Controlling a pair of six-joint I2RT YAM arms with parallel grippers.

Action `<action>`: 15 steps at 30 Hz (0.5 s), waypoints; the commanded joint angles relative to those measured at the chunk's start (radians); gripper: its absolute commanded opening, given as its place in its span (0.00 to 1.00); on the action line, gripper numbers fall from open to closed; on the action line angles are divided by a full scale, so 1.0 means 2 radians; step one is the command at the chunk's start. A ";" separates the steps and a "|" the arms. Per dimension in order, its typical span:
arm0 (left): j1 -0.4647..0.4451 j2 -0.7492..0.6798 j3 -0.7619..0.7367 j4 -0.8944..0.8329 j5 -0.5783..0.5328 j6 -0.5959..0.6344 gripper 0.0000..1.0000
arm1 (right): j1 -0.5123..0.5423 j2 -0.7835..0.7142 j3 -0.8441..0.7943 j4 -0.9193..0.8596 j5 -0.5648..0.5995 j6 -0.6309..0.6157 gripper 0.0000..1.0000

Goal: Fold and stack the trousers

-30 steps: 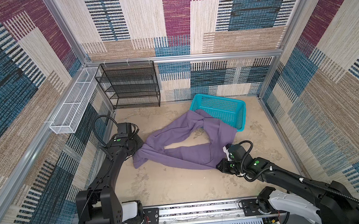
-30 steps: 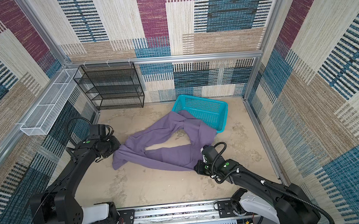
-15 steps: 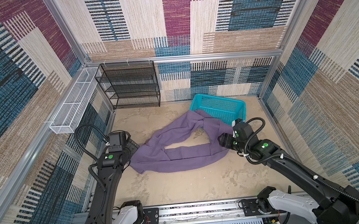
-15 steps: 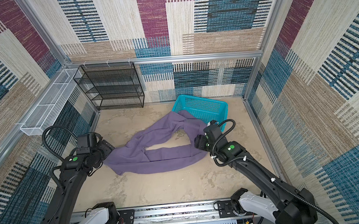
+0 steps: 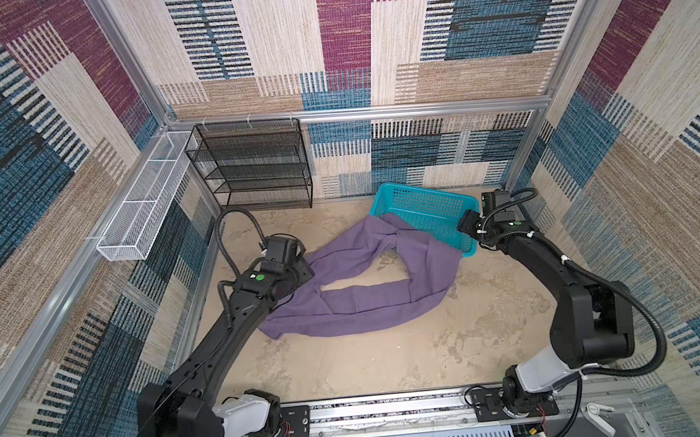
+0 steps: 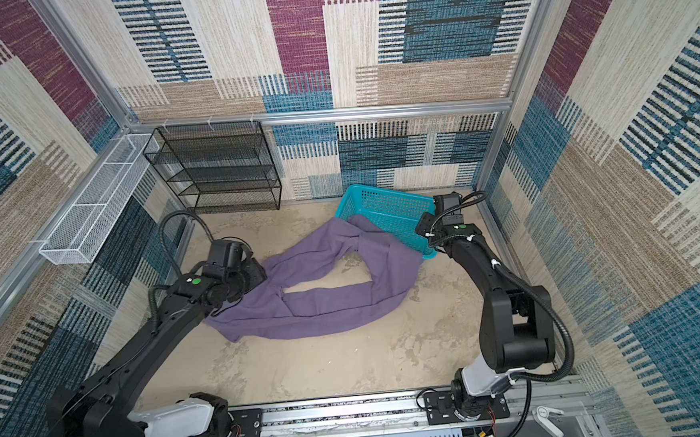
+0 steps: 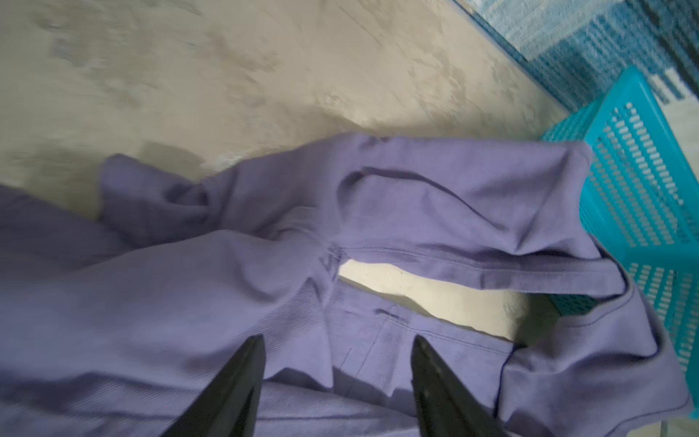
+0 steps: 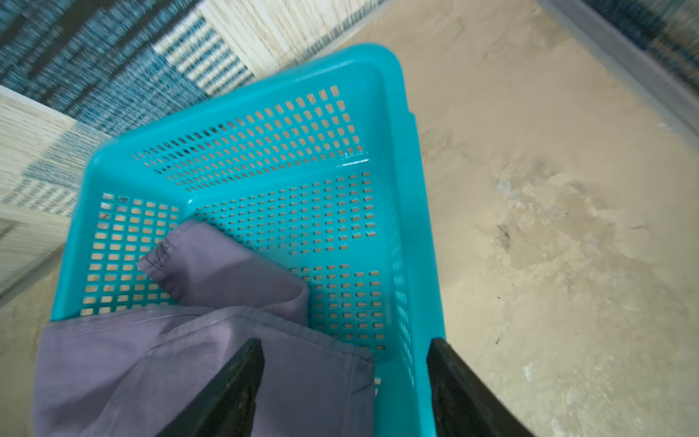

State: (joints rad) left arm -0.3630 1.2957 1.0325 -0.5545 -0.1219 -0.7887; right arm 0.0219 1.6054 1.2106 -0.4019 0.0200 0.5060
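Observation:
The purple trousers (image 5: 366, 306) (image 6: 324, 308) lie in a loose loop on the sandy floor. One end is draped over the front rim of the teal basket (image 5: 426, 206) (image 6: 385, 205). My left gripper (image 5: 297, 268) (image 6: 256, 275) hovers over the loop's left end. In the left wrist view it (image 7: 336, 348) is open well above the trousers (image 7: 416, 204), holding nothing. My right gripper (image 5: 465, 223) (image 6: 423, 225) is at the basket's near right corner. There it (image 8: 344, 352) is open, hovering above the basket (image 8: 264, 159) rim.
A black wire shelf (image 5: 253, 167) stands against the back wall at the left. A white wire tray (image 5: 143, 207) hangs on the left wall. Patterned walls close in on three sides. The arms' base rail (image 5: 393, 408) runs along the front.
Both grippers have opened and let go of the trousers. The right arm has swung back to the basket's corner, the left has shifted right over the cloth, and the trousers have settled into a flatter loop.

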 commanded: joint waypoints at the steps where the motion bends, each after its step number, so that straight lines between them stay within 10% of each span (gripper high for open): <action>1: -0.027 0.055 0.010 0.099 0.024 0.022 0.75 | -0.015 0.032 0.017 0.027 -0.035 -0.016 0.69; 15: -0.044 0.217 0.003 0.128 0.010 0.017 0.73 | -0.045 0.144 0.118 0.002 -0.053 -0.047 0.57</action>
State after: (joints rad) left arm -0.4519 1.7100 1.0492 -0.3080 -0.0605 -0.7448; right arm -0.0677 1.8709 1.4166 -0.3962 -0.0631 0.4358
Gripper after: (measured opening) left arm 0.745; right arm 0.590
